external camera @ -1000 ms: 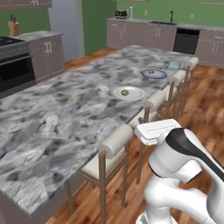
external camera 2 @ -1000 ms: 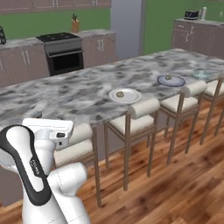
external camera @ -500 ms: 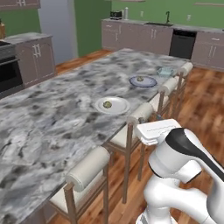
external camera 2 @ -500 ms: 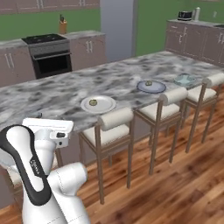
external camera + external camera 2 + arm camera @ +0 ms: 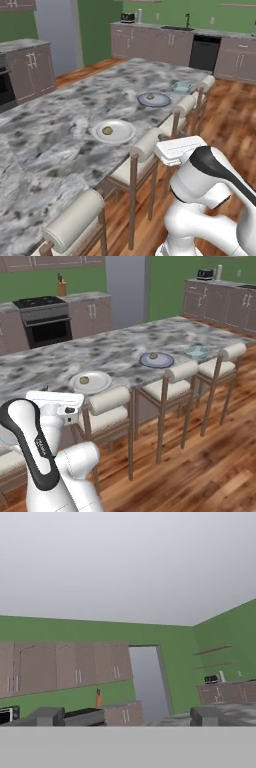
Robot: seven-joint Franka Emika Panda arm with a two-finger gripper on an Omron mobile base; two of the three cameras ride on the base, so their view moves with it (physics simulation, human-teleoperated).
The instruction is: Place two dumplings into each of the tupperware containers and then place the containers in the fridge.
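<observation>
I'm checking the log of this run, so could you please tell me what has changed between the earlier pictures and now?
The base has driven along the island counter, so both base views shifted and the stools slid past; nothing on the counter itself moved. The white plate, the blue-grey plate and the pale tub lie as before. The gripper stayed open, holding nothing.

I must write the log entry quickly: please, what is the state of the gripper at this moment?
Gripper: open, jaws wide apart, holding nothing; it points out across the kitchen.
</observation>
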